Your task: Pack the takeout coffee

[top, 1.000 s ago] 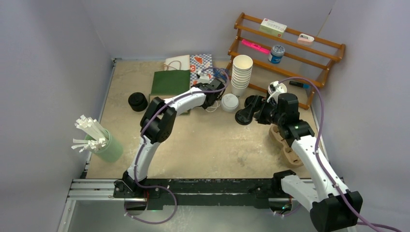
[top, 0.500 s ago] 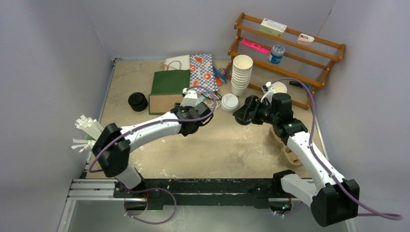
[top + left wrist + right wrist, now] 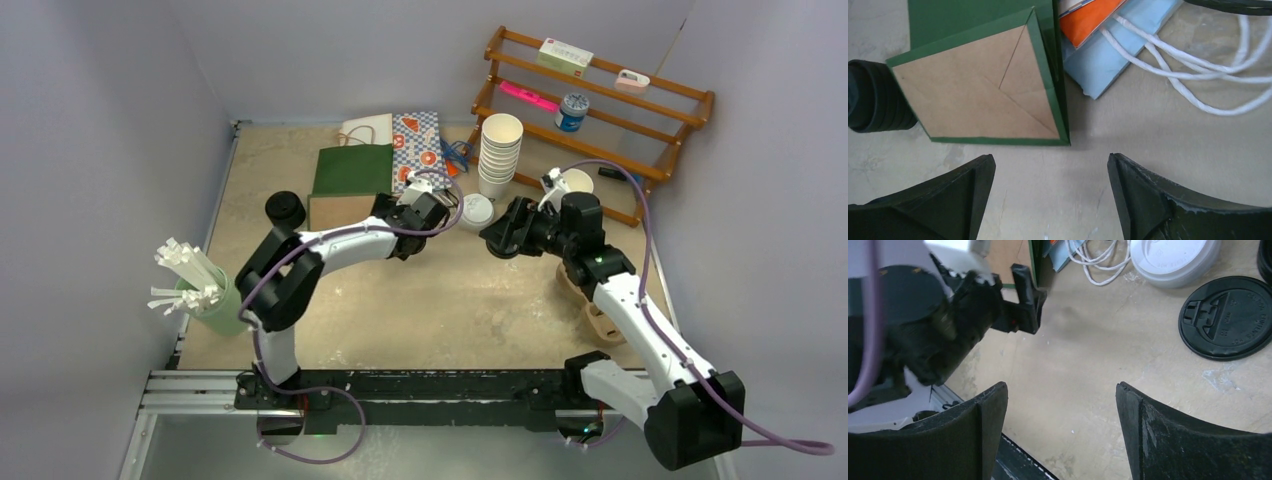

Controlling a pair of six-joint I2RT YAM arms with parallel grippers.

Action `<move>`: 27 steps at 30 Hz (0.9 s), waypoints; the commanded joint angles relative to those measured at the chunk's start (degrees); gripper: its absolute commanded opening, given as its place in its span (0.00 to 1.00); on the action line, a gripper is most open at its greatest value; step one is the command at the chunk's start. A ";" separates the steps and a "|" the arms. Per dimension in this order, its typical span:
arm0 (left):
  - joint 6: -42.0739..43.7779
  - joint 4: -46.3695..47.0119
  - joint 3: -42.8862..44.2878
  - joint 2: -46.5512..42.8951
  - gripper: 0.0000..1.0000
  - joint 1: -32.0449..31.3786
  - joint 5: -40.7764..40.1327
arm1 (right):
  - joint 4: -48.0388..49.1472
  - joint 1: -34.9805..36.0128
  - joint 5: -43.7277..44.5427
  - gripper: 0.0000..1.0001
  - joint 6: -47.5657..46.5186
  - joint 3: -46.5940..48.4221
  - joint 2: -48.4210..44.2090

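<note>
Reset on the left gripper (image 3: 1050, 161): back over the flat green bag (image 3: 983, 95), sprung from shut to wide, holding nothing. Looks like bag-opening yet to come, packing not begun. Right gripper (image 3: 1060, 390) wide too, empty. Stack of white lids between both grippers

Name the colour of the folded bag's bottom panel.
Bottom panel: brown, edged dark green; best in left wrist view.

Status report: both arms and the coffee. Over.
Left gripper: jaws open, empty, by flat green bag. Right gripper: jaws open, empty, beside black lid. Takeout coffee unheld, not clearly in view.
</note>
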 commanded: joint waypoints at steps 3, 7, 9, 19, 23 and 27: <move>4.16 2.04 8.04 8.99 0.89 2.65 0.88 | -1.08 0.15 3.82 0.82 -2.33 1.86 -3.59; 3.78 -0.47 12.72 14.27 0.88 3.92 -3.10 | -1.04 0.14 5.51 0.82 -3.07 0.73 -5.60; 3.49 -1.80 14.58 16.43 0.88 4.81 -5.20 | -0.62 0.14 6.11 0.82 -3.21 0.03 -6.69; 1.28 -8.43 20.62 21.60 0.70 6.27 -12.72 | -0.84 0.16 6.50 0.82 -3.42 -0.66 -7.20; 0.77 -9.03 19.67 20.58 0.65 6.34 -13.20 | -0.14 0.16 6.98 0.81 -2.95 -0.60 -6.40; 0.70 -8.99 18.33 18.95 0.58 6.41 -13.81 | -0.07 0.15 6.66 0.81 -2.58 -0.51 -5.81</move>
